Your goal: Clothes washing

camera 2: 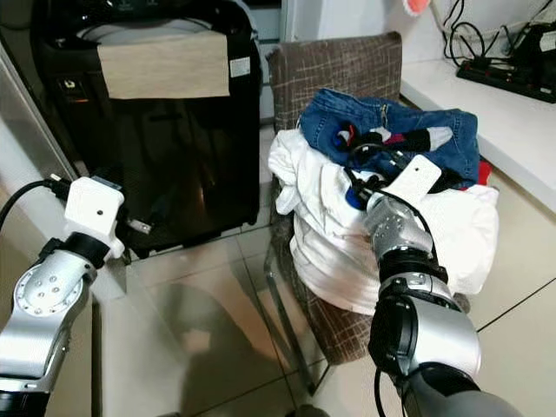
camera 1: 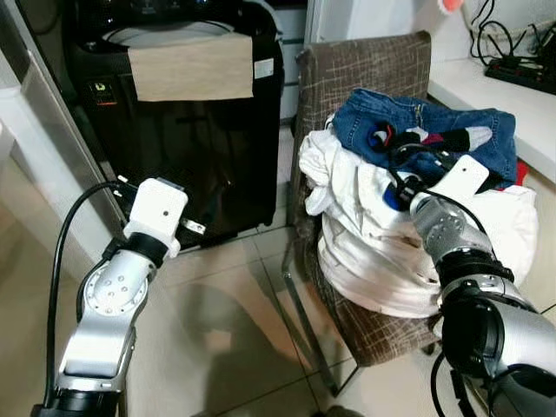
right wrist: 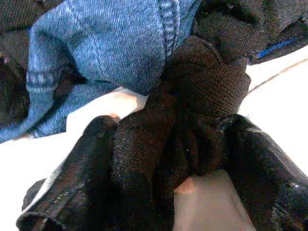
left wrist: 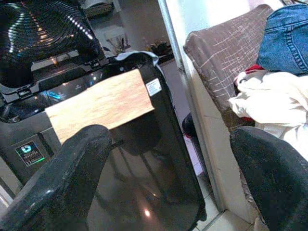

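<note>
Laundry heaped on the brown woven chair (camera 1: 365, 61) at right: the right claw (right wrist: 168, 159) stands open around a bunched black knit garment (right wrist: 192, 110) beside blue denim jeans (camera 1: 417, 122). Left claw (left wrist: 168, 178) hangs open before the black washing machine (camera 1: 191, 130), upper left.

Left gripper (left wrist: 178, 178) with two black fingers (left wrist: 62, 178) spread apart, glossy black washing machine (left wrist: 139, 163) beyond, tan cloth (left wrist: 98, 103) draped over its front edge, brown patterned chair (left wrist: 224, 48) beside it, blue jeans (left wrist: 286, 41), white clothes (left wrist: 274, 103).

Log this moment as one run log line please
phase: picking laundry | right gripper: jaws open around black garment atop chair pile | left gripper: open, idle, facing washing machine
</note>
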Tool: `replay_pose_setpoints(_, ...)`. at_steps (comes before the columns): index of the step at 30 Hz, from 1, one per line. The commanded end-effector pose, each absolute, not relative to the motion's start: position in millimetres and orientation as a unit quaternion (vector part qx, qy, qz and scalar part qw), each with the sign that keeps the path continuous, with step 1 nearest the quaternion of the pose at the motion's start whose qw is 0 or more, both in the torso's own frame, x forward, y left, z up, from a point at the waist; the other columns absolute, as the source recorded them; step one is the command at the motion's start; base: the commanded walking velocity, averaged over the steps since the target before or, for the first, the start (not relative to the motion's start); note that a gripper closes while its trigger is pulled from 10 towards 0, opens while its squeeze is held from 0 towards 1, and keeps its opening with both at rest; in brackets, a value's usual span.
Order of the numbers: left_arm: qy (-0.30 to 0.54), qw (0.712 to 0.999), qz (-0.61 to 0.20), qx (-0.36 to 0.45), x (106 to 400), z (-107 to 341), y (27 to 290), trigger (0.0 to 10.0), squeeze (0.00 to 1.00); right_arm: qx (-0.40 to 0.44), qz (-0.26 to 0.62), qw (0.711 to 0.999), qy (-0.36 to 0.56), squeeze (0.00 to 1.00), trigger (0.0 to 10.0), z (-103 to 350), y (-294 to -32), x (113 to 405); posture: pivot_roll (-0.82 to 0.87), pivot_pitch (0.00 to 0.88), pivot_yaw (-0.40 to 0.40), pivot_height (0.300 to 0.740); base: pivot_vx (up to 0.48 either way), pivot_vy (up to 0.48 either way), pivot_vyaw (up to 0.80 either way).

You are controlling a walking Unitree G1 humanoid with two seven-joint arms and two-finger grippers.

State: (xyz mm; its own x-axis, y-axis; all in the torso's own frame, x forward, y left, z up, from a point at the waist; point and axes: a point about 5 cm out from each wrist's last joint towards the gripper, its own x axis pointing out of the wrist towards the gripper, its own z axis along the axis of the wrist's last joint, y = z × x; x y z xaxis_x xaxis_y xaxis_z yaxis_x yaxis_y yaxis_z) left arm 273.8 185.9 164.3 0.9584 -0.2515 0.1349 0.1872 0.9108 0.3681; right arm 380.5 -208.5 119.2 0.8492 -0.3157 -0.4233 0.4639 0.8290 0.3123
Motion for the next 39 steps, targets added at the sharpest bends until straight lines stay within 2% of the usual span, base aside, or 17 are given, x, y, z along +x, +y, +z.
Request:
replay_pose_setpoints(1, -0.092, 0.972, -0.109, 0.184, 272.9, 167.2, 187.0, 10.0, 0.0, 0.189, -0.183, 0.947, 0.186, 0.0, 0.0, 118.0, -201.1, 382.3, 0.04, 0.036, -0.024, 0.74, 0.0, 0.0, 0.0)
replay_pose_setpoints(8, -0.075, 0.973, -0.115, 0.184, 276.5, 161.7, 182.7, 10.0, 0.0, 0.119, -0.159, 0.969, 0.147, 0.0, 0.0, 123.2, -201.2, 384.0, 0.02, 0.038, -0.019, 0.74, 0.0, 0.0, 0.0)
replay_pose_setpoints(16, -0.07, 0.972, -0.12, 0.191, 277.0, 157.5, 179.9, 10.0, 0.0, 0.081, -0.139, 0.976, 0.144, 0.0, 0.0, 111.8, -199.4, 378.2, 0.01, 0.028, -0.014, 0.74, 0.0, 0.0, 0.0)
replay_pose_setpoints(20, -0.063, 0.972, -0.118, 0.194, 279.7, 152.5, 179.2, 10.0, 0.0, 0.002, -0.08, 0.994, 0.073, 0.0, 0.0, 123.7, -183.1, 381.0, 0.01, 0.01, -0.012, 0.74, 0.0, 0.0, 0.0)
replay_pose_setpoints(23, -0.062, 0.974, -0.115, 0.187, 281.4, 150.9, 178.1, 10.0, 0.0, -0.02, -0.057, 0.998, 0.034, 0.0, 0.0, 131.6, -176.1, 381.6, 0.0, 0.002, -0.013, 0.74, 0.0, 0.0, 0.0)
replay_pose_setpoints(29, -0.064, 0.974, -0.115, 0.186, 283.4, 148.9, 175.0, 10.0, 0.0, -0.032, -0.052, 0.998, 0.022, 0.0, 0.0, 129.9, -177.8, 378.7, -0.01, 0.0, -0.014, 0.74, 0.0, 0.0, 0.0)
replay_pose_setpoints(32, -0.067, 0.974, -0.112, 0.186, 284.0, 149.6, 175.4, 10.0, 0.0, -0.081, -0.045, 0.995, -0.042, 0.0, 0.0, 147.3, -174.5, 377.6, 0.0, 0.003, -0.015, 0.74, 0.0, 0.0, 0.0)
replay_pose_setpoints(34, -0.074, 0.975, -0.105, 0.181, 283.1, 151.8, 176.7, 10.0, 0.0, -0.149, -0.004, 0.977, -0.15, 0.0, 0.0, 179.7, -157.0, 370.3, -0.01, 0.005, -0.013, 0.74, 0.0, 0.0, 0.0)
replay_pose_setpoints(36, -0.078, 0.977, -0.091, 0.175, 282.9, 153.6, 178.6, 10.0, 0.0, -0.191, 0.025, 0.96, -0.204, 0.0, 0.0, 194.6, -143.2, 360.6, -0.01, 0.005, -0.013, 0.74, 0.0, 0.0, 0.0)
replay_pose_setpoints(39, -0.078, 0.981, -0.078, 0.158, 283.4, 153.9, 179.5, 10.0, 0.0, -0.207, 0.042, 0.952, -0.22, 0.0, 0.0, 197.2, -133.9, 352.1, -0.01, 0.005, -0.013, 0.74, 0.0, 0.0, 0.0)
